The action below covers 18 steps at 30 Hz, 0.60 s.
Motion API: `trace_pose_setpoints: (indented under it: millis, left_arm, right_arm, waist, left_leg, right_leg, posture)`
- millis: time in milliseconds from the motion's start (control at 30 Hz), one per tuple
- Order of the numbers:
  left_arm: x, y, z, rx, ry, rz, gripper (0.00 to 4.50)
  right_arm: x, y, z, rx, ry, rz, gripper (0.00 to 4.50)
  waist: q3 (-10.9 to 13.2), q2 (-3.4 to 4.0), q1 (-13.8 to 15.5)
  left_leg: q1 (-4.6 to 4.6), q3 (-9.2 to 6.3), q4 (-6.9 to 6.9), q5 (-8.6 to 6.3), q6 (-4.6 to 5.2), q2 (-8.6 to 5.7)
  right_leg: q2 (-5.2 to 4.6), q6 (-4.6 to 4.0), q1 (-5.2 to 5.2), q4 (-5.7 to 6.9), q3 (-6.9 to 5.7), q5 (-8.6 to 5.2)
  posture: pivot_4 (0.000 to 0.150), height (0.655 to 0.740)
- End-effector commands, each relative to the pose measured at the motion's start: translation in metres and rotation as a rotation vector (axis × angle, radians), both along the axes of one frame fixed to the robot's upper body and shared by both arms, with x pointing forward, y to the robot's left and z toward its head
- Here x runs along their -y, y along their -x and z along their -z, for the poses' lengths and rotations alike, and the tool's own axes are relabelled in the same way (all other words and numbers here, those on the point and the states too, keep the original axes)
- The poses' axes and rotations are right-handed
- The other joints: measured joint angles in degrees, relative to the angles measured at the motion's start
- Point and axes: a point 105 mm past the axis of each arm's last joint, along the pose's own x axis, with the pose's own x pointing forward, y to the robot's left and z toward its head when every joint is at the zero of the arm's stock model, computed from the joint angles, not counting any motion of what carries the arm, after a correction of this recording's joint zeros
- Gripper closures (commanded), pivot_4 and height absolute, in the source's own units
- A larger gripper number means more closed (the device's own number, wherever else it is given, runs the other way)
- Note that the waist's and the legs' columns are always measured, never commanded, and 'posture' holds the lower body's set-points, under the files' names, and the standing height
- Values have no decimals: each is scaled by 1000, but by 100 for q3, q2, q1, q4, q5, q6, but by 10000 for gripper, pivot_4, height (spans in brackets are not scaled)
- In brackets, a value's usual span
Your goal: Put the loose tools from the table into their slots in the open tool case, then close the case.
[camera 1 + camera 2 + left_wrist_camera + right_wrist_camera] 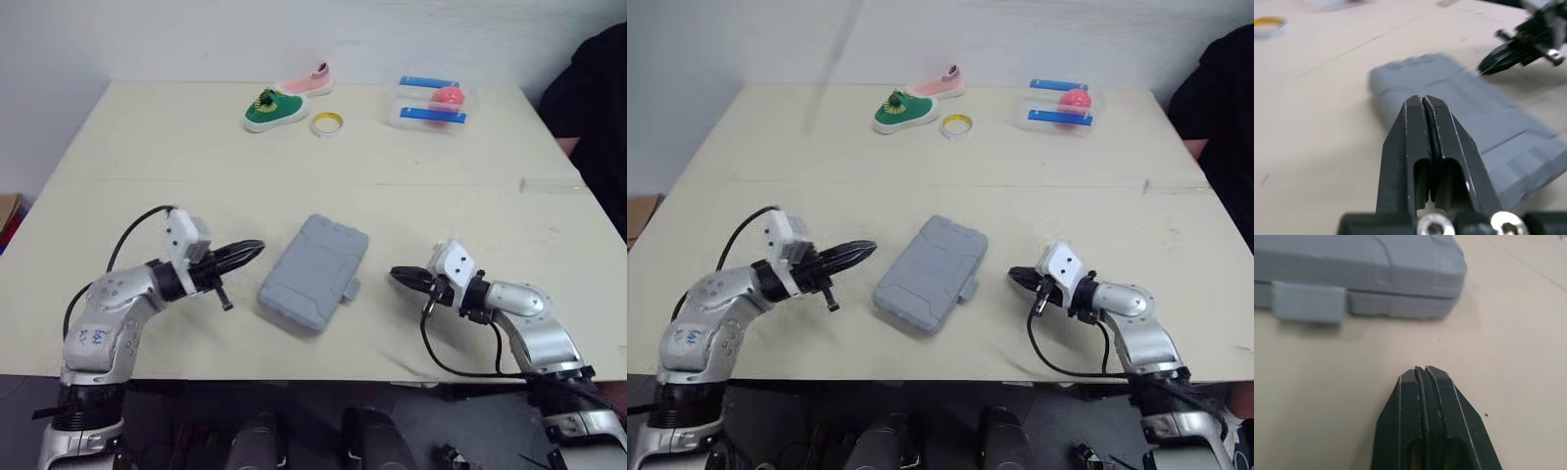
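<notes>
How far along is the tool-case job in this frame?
Looks essentially done: the gray tool case lies closed on the table. Nothing is in hand: the left gripper and right gripper are shut, empty, apart from the case on either side. Left, at most: checking the latch tab, which I cannot tell is fastened.

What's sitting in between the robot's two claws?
The closed grey tool case lies on the table between the left gripper and the right gripper, touching neither; the left eye view shows it.
</notes>
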Motion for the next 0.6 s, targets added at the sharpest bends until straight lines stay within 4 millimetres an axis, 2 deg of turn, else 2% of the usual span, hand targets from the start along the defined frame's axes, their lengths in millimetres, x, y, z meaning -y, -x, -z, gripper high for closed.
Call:
trace_pose_setpoints:
  millis: [33,133,200,267,333,433,600]
  left_arm:
    - [34,-8,6,7,-57,55,45000]
    - [53,-19,9,15,-87,79,45000]
    - [65,-28,24,7,-212,101,45000]
    - [65,-42,44,-93,-312,42,45000]
    - [62,-41,55,-168,-352,41,45000]
    - [54,-29,76,-217,-470,90,45000]
    - [55,-24,76,-272,-401,71,45000]
  right_arm:
    - [-14,12,-11,6,-28,-47,44530]
    - [-24,15,-7,-7,-41,-48,44530]
    - [-32,19,-6,-15,-48,-64,44530]
    - [-38,21,-6,-21,-48,-90,44530]
    - [-40,19,-5,-22,-36,-103,44530]
    - [-44,12,-6,-15,-27,-105,44530]
    - [-54,9,-4,-18,-17,-139,44530]
  waist:
    - [0,0,1]
    - [0,0,-27]
    - [0,0,-35]
    - [0,0,-38]
    - [0,-1,-58]
    - [0,-1,-69]
    - [-1,-1,-56]
  left_leg:
    - [2,3,2,0,0,0]
    - [6,8,6,1,2,3]
    - [5,8,1,3,-2,8]
    - [1,6,-2,5,-5,7]
    - [-1,8,1,6,-1,3]
    - [1,9,11,4,6,2]
    - [10,1,13,3,3,9]
  right_leg:
    - [3,2,0,2,-1,1]
    - [7,3,-1,5,-6,2]
    - [10,3,-4,3,-7,2]
    - [15,0,-10,3,-12,0]
    - [29,0,-11,3,-13,0]
    - [16,0,-6,6,-8,0]
    - [6,-1,6,6,-7,-1]
  posture:
    - [1500,7400]
    - [1500,7400]
    - [1500,7400]
    - [1500,7400]
    - [1500,7400]
    - [1500,7400]
    - [1500,7400]
